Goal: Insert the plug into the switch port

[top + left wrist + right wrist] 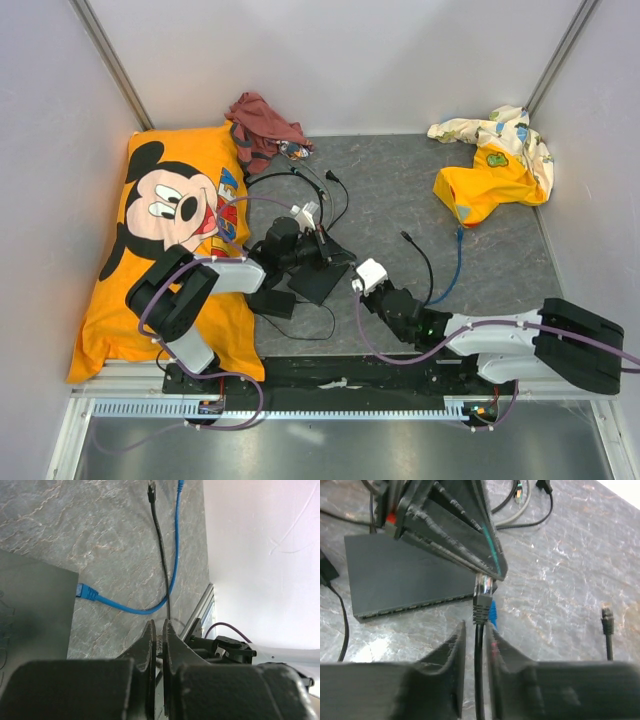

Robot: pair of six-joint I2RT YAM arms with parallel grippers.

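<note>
Handover, by my reading: left gripper (159, 630) clenched on the clear Ethernet plug (483, 586), held just off the switch (395, 575) port row (420, 605), beside the blue plug (86, 592). Right gripper (476, 635) fingers stand slightly apart around the cord (479, 680), not pinching. Next: square the plug to a free port and push straight.

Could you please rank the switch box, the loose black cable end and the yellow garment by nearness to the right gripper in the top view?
From the right gripper:
1. Switch box, directly left.
2. Loose black cable end, back right.
3. Yellow garment, far right corner.
</note>
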